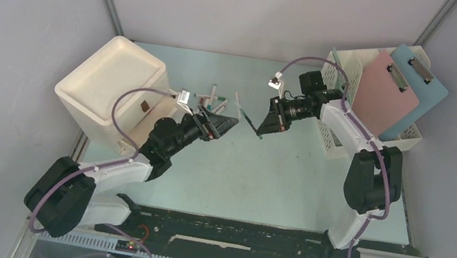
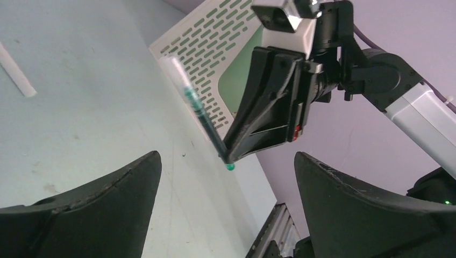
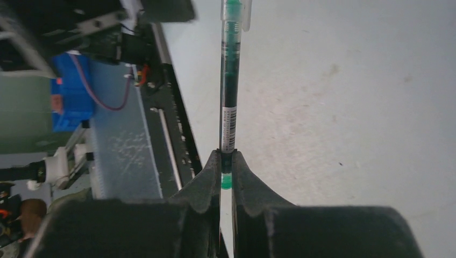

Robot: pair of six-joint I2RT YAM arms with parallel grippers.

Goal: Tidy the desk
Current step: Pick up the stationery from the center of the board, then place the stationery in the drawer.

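Observation:
The desk (image 1: 258, 189) is a pale mint-green tabletop. My right gripper (image 1: 267, 123) hangs above its middle, shut on the end of a green pen (image 1: 249, 120). In the right wrist view the pen (image 3: 230, 80) sticks straight out from the closed gripper (image 3: 227, 161), its green end cap between the fingers. My left gripper (image 1: 216, 126) is open, a short way left of the pen and facing it. Seen from the left wrist, the held pen (image 2: 196, 107) and the right gripper (image 2: 269, 102) lie ahead of my open left gripper (image 2: 227, 156), which holds nothing.
Several loose pens (image 1: 213, 99) lie at the back of the desk beside a white bin (image 1: 114, 90). A white perforated file rack (image 1: 343, 106) at the right holds a pink clipboard (image 1: 384, 91) and a blue clipboard (image 1: 419, 90). A black rail (image 1: 229, 236) runs along the front.

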